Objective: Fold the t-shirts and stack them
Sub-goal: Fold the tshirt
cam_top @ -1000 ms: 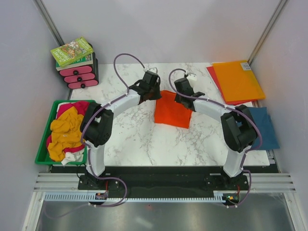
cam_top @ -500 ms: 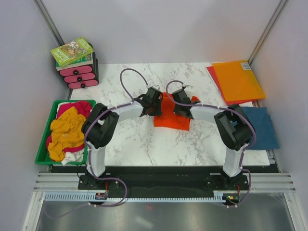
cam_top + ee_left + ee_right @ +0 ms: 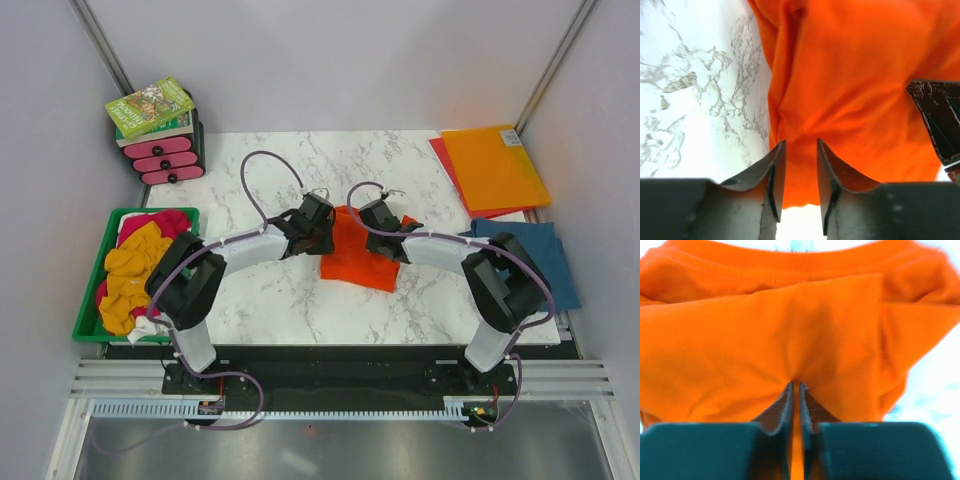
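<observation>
Over the last half second both arms have drawn back toward their bases, dragging the far edge of the orange t-shirt [image 3: 357,258] with them. The tee was already folded a second ago and is still folded, now lying nearer. The left elbow has swung out to the left and nearer.

Both arms reach low and inward over the marble tabletop [image 3: 270,295]. The left gripper [image 3: 316,224] and right gripper [image 3: 381,220] face each other across the tee's far corners, and the tee lies mid-tabletop between them.

The left wrist view shows the left fingers [image 3: 767,167] a narrow gap apart, opening over the tee near its edge, with smooth cloth beneath that gap. The right wrist view shows the right fingers [image 3: 780,410] almost touching, clamped on a fold below the ribbed collar.

Only the top view takes in the rest:
- **Left:** a green tray [image 3: 90,290] holds a mustard-yellow tee [image 3: 135,275], a magenta tee [image 3: 170,222] and a white tee [image 3: 150,326].
- **Right edge:** a teal-blue tee [image 3: 550,262] lies flat.
- **Farther right:** an orange folder [image 3: 495,165] lies over a red folder [image 3: 444,158].
- **Far left:** pink drawers [image 3: 160,158] carry a book [image 3: 150,105].
</observation>
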Available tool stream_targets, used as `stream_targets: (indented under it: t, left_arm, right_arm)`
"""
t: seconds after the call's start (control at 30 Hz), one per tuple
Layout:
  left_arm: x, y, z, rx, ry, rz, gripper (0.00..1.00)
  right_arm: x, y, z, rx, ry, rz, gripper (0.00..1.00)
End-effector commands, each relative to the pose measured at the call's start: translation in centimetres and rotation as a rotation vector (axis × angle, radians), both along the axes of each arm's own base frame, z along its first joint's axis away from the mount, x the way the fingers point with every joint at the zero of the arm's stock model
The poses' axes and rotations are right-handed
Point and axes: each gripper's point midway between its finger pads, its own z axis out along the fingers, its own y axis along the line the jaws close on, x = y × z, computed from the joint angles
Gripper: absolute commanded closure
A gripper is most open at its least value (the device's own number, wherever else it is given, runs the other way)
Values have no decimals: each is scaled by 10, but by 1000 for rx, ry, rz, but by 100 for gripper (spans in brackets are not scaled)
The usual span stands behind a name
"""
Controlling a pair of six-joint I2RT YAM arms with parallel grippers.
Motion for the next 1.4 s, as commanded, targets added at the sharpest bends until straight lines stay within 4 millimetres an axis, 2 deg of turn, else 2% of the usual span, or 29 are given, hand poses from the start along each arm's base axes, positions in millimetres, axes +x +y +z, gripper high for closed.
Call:
stream_targets:
  t: [0.0, 0.03, 0.1, 0.13, 0.2, 0.23, 0.33, 0.4, 0.43, 0.47, 0.53, 0.57, 0.6, 0.63, 0.7, 0.77, 0.8, 0.83, 0.87, 0.97, 1.0, 1.03, 1.07, 1.1, 1.13, 1.17, 1.23, 1.27, 1.37]
  left_arm:
    - [7, 0, 74, -75, -161, 28, 55]
    - [6, 0, 96, -106, -201, 19, 54]
    - [-2, 1, 111, -130, -227, 4, 51]
    - [-7, 3, 127, -153, -258, -5, 50]
    - [-21, 4, 126, -143, -263, -30, 47]
    - [-26, 6, 127, -134, -272, -35, 46]
    - [-51, 11, 117, -92, -270, -56, 43]
    - [-70, 16, 106, -61, -250, -65, 43]
    - [-83, 17, 93, -50, -220, -74, 43]
    - [-91, 18, 96, -69, -220, -81, 43]
    - [-112, 24, 81, -58, -186, -93, 43]
    - [-120, 26, 86, -80, -194, -96, 43]
    - [-127, 28, 86, -97, -186, -88, 43]
    - [-139, 31, 76, -93, -168, -100, 43]
    - [-150, 36, 83, -135, -175, -91, 43]
    - [-159, 40, 81, -136, -183, -93, 42]
    - [-162, 43, 83, -150, -188, -87, 42]
    - [-164, 44, 85, -159, -190, -89, 42]
    - [-165, 44, 85, -162, -191, -89, 42]
    - [-167, 39, 86, -150, -195, -116, 42]
    - [-167, 36, 89, -151, -199, -124, 42]
    - [-170, 33, 88, -140, -193, -143, 42]
    - [-172, 31, 88, -136, -191, -155, 42]
    - [-174, 29, 91, -140, -193, -167, 43]
    - [-178, 27, 93, -143, -194, -183, 43]
    - [-180, 26, 94, -144, -196, -188, 43]
    - [-183, 27, 96, -144, -207, -200, 43]
    - [-183, 29, 99, -147, -217, -201, 43]
    - [-183, 34, 98, -133, -233, -199, 43]
  right_arm:
    - [17, -7, 84, -38, -161, -4, 79]
    - [17, -9, 113, -28, -222, 2, 71]
    - [9, -11, 133, -31, -259, 19, 64]
    - [1, -15, 148, -24, -294, 27, 57]
    - [-12, -20, 157, -66, -318, 52, 44]
    - [-22, -27, 160, -82, -328, 56, 31]
    - [-42, -48, 157, -147, -314, 52, 2]
    - [-56, -67, 150, -223, -290, 37, 2]
    - [-62, -75, 158, -230, -311, 27, 2]
    - [-68, -91, 160, -283, -317, -4, 2]
    - [-82, -117, 171, -318, -353, -67, 2]
    - [-86, -130, 179, -312, -390, -148, 2]
    - [-94, -157, 196, -347, -464, -279, 2]
    - [-98, -169, 206, -347, -514, -352, 2]
    - [-108, -189, 215, -372, -590, -423, 2]
    - [-102, -191, 230, -361, -679, -447, 2]
    - [-105, -197, 209, -573, -613, -335, 2]
    - [-96, -191, 218, -507, -701, -375, 2]
    - [-95, -191, 191, -565, -674, -329, 2]
    - [-75, -178, 161, -539, -676, -269, 2]
    - [-71, -193, 153, -527, -663, -343, 2]
    - [-65, -197, 157, -429, -723, -449, 2]
    - [-61, -202, 138, -465, -689, -463, 2]
    - [-57, -210, 131, -483, -679, -487, 2]
    - [-51, -212, 136, -505, -707, -476, 2]
    - [-40, -201, 116, -544, -676, -346, 2]
    - [-28, -195, 112, -560, -696, -251, 2]
    - [-18, -179, 103, -568, -698, -115, 2]
    - [-12, -164, 102, -509, -756, -34, 2]
